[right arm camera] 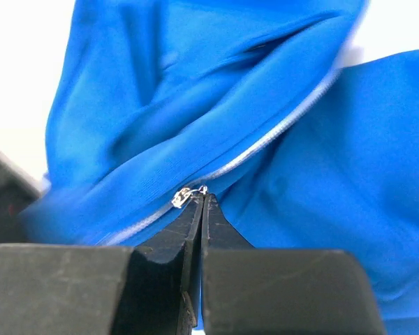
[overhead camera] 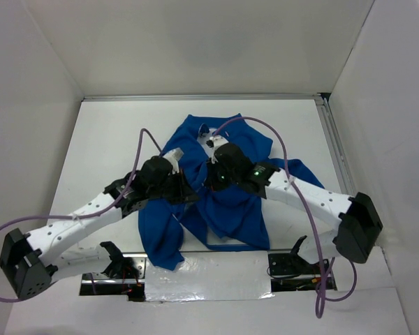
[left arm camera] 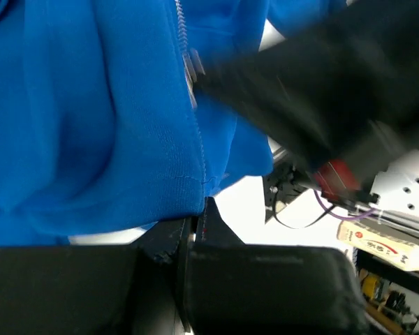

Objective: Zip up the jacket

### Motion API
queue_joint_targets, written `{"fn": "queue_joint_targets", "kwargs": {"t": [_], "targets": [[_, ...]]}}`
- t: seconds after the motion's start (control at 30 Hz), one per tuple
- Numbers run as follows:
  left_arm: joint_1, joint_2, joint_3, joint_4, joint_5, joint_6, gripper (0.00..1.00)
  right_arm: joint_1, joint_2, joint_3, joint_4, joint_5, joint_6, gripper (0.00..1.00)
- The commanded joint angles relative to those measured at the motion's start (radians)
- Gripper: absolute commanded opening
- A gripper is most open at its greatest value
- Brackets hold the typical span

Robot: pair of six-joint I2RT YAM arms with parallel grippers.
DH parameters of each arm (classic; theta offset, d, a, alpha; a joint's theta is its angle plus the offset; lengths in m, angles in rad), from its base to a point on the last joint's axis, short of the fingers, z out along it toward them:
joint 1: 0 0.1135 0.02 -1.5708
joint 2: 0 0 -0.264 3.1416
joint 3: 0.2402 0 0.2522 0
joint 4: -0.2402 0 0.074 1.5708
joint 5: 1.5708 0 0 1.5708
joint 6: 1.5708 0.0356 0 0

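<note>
Royal-blue fabric jacket [overhead camera: 230,216] with long sleeves lies all bunched up in the middle of the flat white table [overhead camera: 112,139]. One part of it hangs down toward the near edge, between the two arm bases. White walls stand around the table.

Both arms reach in and meet over the jacket. The black two-finger left gripper [overhead camera: 187,192] comes in from the left. The black two-finger right gripper [overhead camera: 209,180] comes in from the right. They are just beside each other on the cloth.

In the left wrist view, the left gripper's fingers are squeezed together. Their tips sit right at the bottom hem of the jacket, where the pale zipper [left arm camera: 184,35] ends. They seem to pinch that hem. Higher up, a dark blurry shape reaches across to the zipper.

In the right wrist view, the right gripper's fingers are pressed tight together too. The small silver zipper pull [right arm camera: 184,197] sits at their tips, and they look to be nipping it. The pale zipper runs up and to the right from there, between two blue folds.

Thin purple cables [overhead camera: 279,139] loop over the arms.
</note>
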Motion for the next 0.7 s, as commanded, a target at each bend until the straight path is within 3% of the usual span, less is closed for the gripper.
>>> {"fn": "queue_joint_targets", "kwargs": {"t": [0.0,0.17,0.37,0.57,0.67], "targets": [[-0.043,-0.127,-0.031,-0.073,-0.073,-0.052,0.00,-0.019,0.101,0.084,-0.073,0.252,-0.043,0.00],[-0.081,-0.242,-0.085,-0.141,-0.101,-0.108,0.00,-0.042,0.243,0.168,-0.080,0.340,-0.047,0.00],[-0.112,-0.289,-0.082,-0.207,-0.073,-0.138,0.00,-0.077,0.301,0.228,-0.049,0.364,-0.070,0.00],[-0.178,-0.360,-0.098,-0.307,-0.132,-0.207,0.00,-0.256,0.587,0.550,-0.099,0.495,-0.138,0.00],[-0.195,-0.378,-0.109,-0.345,-0.122,-0.240,0.00,-0.379,0.787,0.823,-0.191,0.576,-0.133,0.00]]}}
